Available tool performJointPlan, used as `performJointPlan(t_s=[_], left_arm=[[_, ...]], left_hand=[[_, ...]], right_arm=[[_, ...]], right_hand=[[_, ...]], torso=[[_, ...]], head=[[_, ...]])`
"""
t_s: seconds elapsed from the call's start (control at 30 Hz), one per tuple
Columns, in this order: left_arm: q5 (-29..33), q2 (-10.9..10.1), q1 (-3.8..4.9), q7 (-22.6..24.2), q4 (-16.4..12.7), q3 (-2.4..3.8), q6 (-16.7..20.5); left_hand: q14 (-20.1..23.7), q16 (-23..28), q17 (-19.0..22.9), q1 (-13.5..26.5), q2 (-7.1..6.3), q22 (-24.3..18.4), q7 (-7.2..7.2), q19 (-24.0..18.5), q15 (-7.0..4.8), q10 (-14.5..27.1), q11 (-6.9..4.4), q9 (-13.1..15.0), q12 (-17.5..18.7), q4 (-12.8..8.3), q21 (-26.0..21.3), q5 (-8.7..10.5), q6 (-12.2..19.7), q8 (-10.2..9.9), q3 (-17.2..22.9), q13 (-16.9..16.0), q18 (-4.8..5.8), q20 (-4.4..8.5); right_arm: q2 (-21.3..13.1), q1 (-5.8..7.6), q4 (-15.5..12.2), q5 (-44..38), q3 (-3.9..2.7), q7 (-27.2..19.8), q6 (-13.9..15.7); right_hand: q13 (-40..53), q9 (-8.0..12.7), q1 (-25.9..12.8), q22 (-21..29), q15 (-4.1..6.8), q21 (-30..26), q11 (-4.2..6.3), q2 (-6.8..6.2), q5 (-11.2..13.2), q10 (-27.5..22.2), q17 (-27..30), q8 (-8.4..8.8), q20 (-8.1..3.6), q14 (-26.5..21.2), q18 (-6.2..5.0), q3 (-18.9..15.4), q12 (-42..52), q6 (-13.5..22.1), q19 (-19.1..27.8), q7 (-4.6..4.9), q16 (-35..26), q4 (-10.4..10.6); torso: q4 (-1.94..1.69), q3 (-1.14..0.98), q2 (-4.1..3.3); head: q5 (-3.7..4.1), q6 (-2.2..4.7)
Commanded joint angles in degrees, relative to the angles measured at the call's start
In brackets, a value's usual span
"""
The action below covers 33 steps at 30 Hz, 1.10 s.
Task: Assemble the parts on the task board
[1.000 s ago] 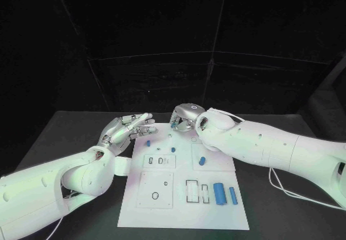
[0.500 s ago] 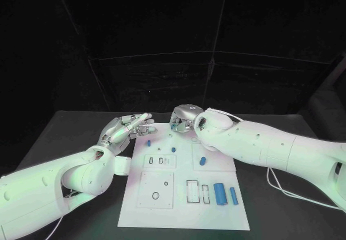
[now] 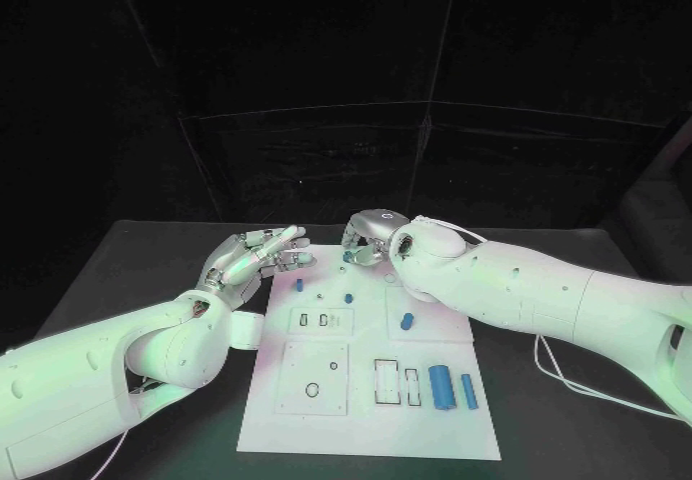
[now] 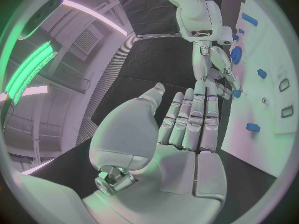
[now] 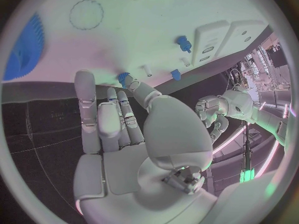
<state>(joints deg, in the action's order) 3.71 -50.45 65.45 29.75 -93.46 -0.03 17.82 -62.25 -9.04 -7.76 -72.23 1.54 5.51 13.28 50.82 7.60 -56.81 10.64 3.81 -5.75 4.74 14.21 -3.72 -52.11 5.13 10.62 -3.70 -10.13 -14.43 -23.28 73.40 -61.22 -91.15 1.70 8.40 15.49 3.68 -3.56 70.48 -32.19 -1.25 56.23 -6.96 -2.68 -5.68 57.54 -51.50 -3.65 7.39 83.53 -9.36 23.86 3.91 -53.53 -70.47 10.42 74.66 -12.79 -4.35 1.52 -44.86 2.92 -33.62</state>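
Observation:
The white task board [image 3: 368,400] lies in the middle of the table. At its far edge my right hand [image 3: 369,240] points its fingers down and is opening beside a small blue part [image 5: 123,77]; the same small blue part [image 4: 237,93] stands on the board at its fingertips. A blue gear [image 5: 25,47] lies flat beside that hand. My left hand [image 3: 260,255] hovers over the board's far left corner, fingers straight and apart, holding nothing. Two small blue parts [image 3: 299,285] [image 3: 349,298] stand near the far edge, and another blue part [image 3: 405,321] sits mid-board.
Two blue cylinders [image 3: 440,387] [image 3: 467,390] lie side by side at the board's near right, next to rectangular slots [image 3: 385,382]. A round recess [image 3: 310,391] is at the near left. Black table [image 3: 130,270] surrounds the board.

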Motion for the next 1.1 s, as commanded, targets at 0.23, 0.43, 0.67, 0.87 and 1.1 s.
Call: performJointPlan(t_s=[0.23,0.43,0.67,0.87,1.1], left_arm=[[-0.1,-0.5,0.11,-0.2,-0.1,0.03,-1.2],[-0.1,-0.7,0.13,-0.4,-0.2,0.03,-1.4],[0.4,-0.9,0.17,-0.4,-0.4,0.02,-1.8],[0.5,-0.7,0.18,-0.3,-0.3,0.02,-2.2],[0.6,-0.4,0.17,-0.1,0.0,0.02,-2.5]], left_hand=[[-0.1,0.3,-0.1,-0.3,0.18,-0.1,0.84,0.4,0.35,0.1,0.26,-0.1,0.3,-0.5,-0.4,-0.17,0.1,-0.5,-0.1,0.1,-0.41,0.09],[-0.1,0.4,-0.1,-0.3,0.17,-0.1,0.85,0.4,0.36,0.1,0.27,-0.1,0.4,-0.5,-0.4,-0.17,0.1,-0.5,0.0,0.1,-0.41,0.09],[-0.1,0.4,-0.1,-0.3,0.17,-0.1,0.85,0.4,0.37,0.1,0.27,-0.1,0.4,-0.6,-0.4,-0.18,0.1,-0.5,0.0,0.1,-0.41,0.08],[-0.1,0.4,-0.1,-0.3,0.17,-0.1,0.84,0.4,0.37,0.1,0.27,-0.1,0.4,-0.6,-0.5,-0.19,0.2,-0.5,0.0,0.1,-0.41,0.08],[-0.1,0.4,-0.1,-0.4,0.19,-0.2,0.82,0.4,0.37,0.1,0.27,-0.1,0.4,-0.7,-0.5,-0.20,0.2,-0.5,0.0,0.1,-0.41,0.08]], right_arm=[[-6.8,0.42,-7.9,2.0,-0.05,1.6,5.3],[-13.3,0.62,-14.5,6.0,-1.82,2.2,5.9],[-19.7,0.71,-18.4,9.6,-2.77,6.8,0.9],[-21.8,0.71,-18.6,11.7,-2.91,9.1,-2.9],[-20.4,0.68,-15.7,12.5,-2.94,9.0,-6.6]], right_hand=[[0.5,-0.4,-0.6,-0.4,-0.01,0.5,0.25,-2.09,-1.5,1.0,-0.4,-0.38,-0.28,0.3,-0.52,-3.2,3.7,0.2,-0.6,0.14,0.1,3.1],[2.0,-0.6,-1.0,-7.3,0.94,5.1,1.81,-2.50,-2.1,9.5,-5.3,-0.95,-0.88,1.4,0.53,-5.0,9.2,-2.2,-3.5,-0.62,2.6,5.3],[14.6,-0.6,-0.4,-16.7,3.96,11.7,5.01,-5.13,-3.8,20.9,-14.7,-1.62,-3.91,3.0,2.21,-12.3,27.3,-2.7,-6.9,-3.69,7.1,9.7],[53.8,-0.4,2.3,-21.7,3.17,15.1,4.21,-4.61,-4.5,21.1,-23.0,-2.52,-3.43,3.9,2.93,-19.9,62.4,0.3,-7.9,-2.73,10.5,15.5],[64.4,-0.5,6.8,-23.0,2.05,16.3,3.25,-4.36,-5.0,21.2,-24.9,-3.70,-2.36,4.0,2.97,-25.5,71.1,3.5,-7.5,-1.40,11.2,21.8]], torso=[[0.37,-0.09,0.03],[0.92,-0.34,0.17],[1.49,-0.44,0.29],[1.47,-0.50,0.26],[1.38,-0.48,0.26]], head=[[-0.43,0.21],[-0.67,0.61],[0.09,0.82],[0.61,0.86],[0.86,0.93]])
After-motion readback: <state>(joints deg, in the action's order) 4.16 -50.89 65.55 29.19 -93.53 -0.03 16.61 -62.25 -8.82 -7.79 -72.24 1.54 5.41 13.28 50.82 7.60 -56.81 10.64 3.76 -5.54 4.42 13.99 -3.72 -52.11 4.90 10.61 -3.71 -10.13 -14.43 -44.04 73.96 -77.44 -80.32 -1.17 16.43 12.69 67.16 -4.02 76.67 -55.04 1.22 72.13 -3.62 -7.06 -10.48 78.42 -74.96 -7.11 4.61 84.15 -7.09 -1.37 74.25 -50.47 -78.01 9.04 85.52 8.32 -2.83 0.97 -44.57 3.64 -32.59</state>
